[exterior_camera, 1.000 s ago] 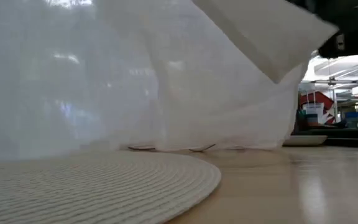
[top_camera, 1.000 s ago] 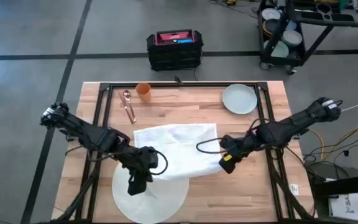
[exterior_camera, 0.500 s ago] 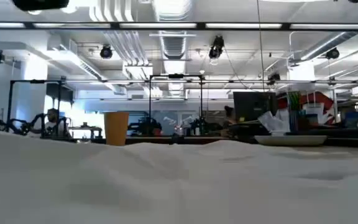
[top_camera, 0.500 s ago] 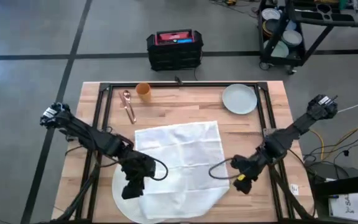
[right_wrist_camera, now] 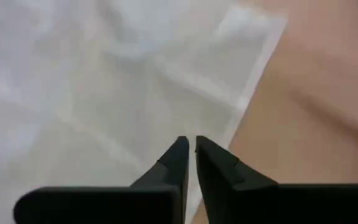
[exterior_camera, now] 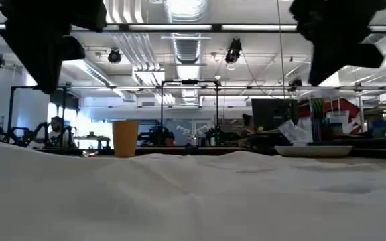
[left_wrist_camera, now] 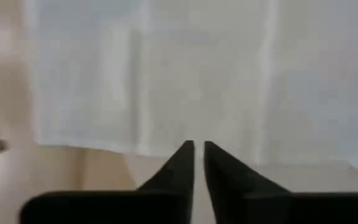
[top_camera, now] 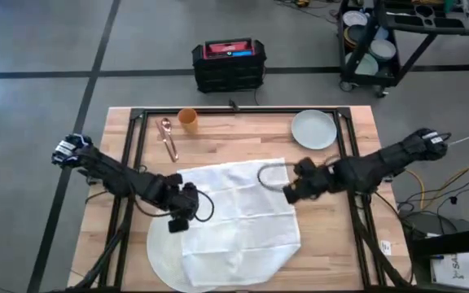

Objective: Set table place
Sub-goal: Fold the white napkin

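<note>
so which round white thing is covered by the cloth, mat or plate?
The mat: the white cloth overlies most of it at the table's near edge. The plate sits bare at the far right.

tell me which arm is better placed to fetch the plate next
Right. Its end effector hovers just below the plate, while the left end effector is across the cloth.
</note>
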`<move>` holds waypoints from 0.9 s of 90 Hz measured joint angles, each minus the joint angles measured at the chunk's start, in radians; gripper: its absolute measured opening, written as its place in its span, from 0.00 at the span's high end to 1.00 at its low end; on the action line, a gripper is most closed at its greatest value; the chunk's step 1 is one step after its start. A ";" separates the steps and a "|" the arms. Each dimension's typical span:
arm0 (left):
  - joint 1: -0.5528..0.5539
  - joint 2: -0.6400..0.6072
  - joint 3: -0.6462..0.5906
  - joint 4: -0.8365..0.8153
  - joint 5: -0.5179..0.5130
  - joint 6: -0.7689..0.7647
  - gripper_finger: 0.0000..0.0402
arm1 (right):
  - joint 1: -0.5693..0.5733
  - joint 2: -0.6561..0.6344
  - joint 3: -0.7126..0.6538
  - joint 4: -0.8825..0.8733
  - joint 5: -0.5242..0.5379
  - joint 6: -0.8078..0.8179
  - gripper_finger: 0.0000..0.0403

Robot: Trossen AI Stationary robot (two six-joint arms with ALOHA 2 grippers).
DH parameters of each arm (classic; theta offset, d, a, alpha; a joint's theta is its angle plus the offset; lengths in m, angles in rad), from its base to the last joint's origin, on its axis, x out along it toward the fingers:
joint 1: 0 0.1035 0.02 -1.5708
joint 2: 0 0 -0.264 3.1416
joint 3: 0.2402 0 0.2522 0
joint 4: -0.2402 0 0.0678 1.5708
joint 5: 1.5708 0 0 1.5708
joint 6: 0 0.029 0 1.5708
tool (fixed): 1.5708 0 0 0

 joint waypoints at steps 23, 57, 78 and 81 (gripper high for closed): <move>0.076 -0.001 -0.062 0.100 -0.123 0.070 1.00 | -0.207 0.059 -0.060 0.278 -0.190 -0.208 1.00; 0.165 -0.045 -0.250 0.297 -0.124 0.101 1.00 | -0.229 0.187 -0.060 0.348 -0.267 -0.257 1.00; 0.238 -0.155 -0.411 0.458 -0.085 0.101 1.00 | -0.239 0.163 -0.059 0.367 -0.268 -0.281 1.00; 0.248 -0.170 -0.429 0.463 -0.083 0.101 1.00 | -0.243 0.161 -0.059 0.357 -0.268 -0.281 1.00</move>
